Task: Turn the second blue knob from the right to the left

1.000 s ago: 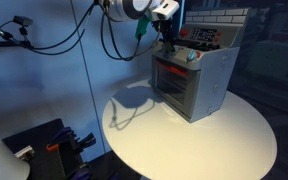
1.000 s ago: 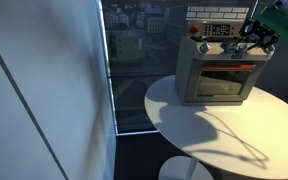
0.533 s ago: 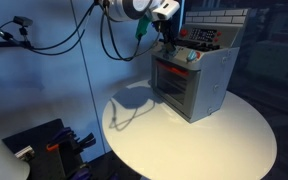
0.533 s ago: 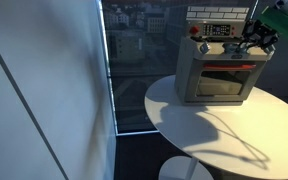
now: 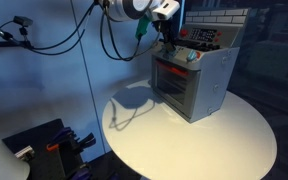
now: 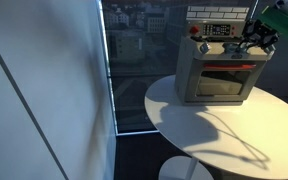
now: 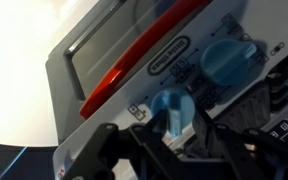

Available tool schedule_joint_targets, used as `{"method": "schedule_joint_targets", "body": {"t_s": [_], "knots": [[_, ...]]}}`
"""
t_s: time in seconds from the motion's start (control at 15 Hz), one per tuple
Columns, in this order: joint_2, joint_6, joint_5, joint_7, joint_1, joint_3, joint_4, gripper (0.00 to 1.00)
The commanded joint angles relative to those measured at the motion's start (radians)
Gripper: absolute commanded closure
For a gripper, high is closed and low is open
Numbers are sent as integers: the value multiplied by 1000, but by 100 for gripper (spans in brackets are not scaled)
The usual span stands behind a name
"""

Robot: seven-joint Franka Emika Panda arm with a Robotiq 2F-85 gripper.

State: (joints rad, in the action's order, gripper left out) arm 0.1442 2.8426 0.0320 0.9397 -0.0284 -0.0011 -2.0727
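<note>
Btwn fingers (image 7: pixel 112 150): blue knob (image 7: pixel 172 108)

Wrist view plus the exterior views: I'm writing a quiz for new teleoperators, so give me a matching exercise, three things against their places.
Things:
1. red plastic bar handle
2. lower light blue round plastic knob
3. grey box-shaped toy oven

Places:
A. on the round white table
B. between the fingers of the black tool
C. across the oven door

Pairs: 1-C, 2-B, 3-A.
</note>
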Motion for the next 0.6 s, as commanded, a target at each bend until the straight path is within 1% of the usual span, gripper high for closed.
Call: {"method": "schedule_joint_targets", "body": {"t_s": [0.0, 0.27, 0.53], "knots": [[-23, 0, 34, 32, 10, -10, -9, 89], [-40, -17, 91, 44, 15, -21, -18, 89], [-55, -32, 177, 74, 21, -29, -23, 90]]}}
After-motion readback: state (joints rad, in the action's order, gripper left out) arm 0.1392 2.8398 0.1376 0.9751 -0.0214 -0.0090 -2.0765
